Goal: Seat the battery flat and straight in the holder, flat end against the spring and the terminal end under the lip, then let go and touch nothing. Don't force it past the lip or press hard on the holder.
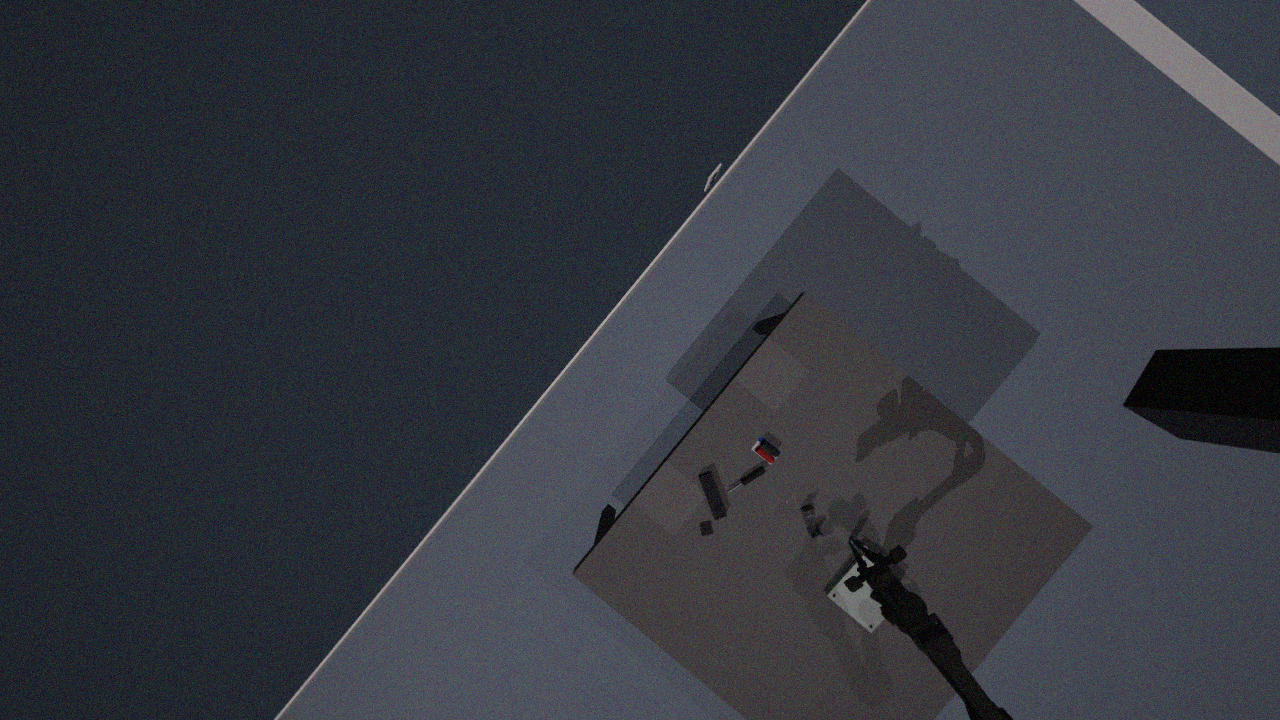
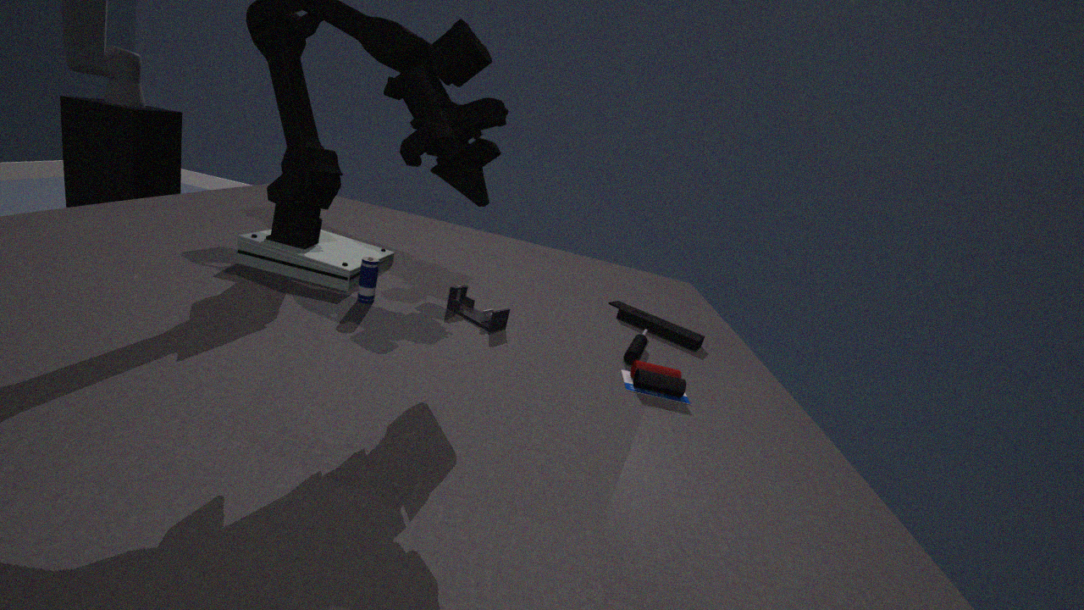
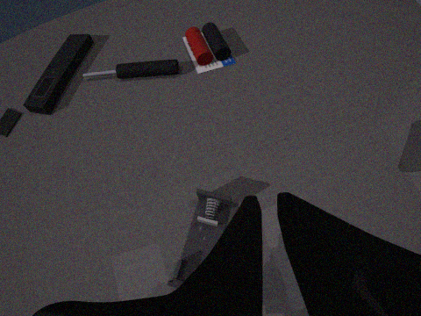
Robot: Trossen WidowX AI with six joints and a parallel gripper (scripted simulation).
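The blue battery [image 2: 367, 282] with a pale band stands upright on the table beside the arm's white base. It does not show in the wrist view, and in the top view the arm seems to cover it. The dark holder [image 1: 810, 518] [image 2: 477, 313] [image 3: 198, 239] lies on the table with raised ends and a bare bed. Its coil spring [image 3: 212, 207] shows at the far end in the wrist view; the near end is partly behind a finger. My gripper [image 2: 483, 203] [image 3: 267, 204] is shut with a narrow gap and nothing between the fingertips. It hangs well above the table, clear of both.
A screwdriver [image 2: 635, 348] [image 3: 146, 69], a long black remote [image 1: 713, 494] [image 2: 659, 326] [image 3: 61, 72] and a small dark cover [image 1: 706, 528] [image 3: 9, 121] lie beyond the holder. A red cylinder [image 2: 656, 369] [image 3: 198, 46] and a black cylinder [image 2: 659, 382] [image 3: 217, 41] lie on a white and blue card.
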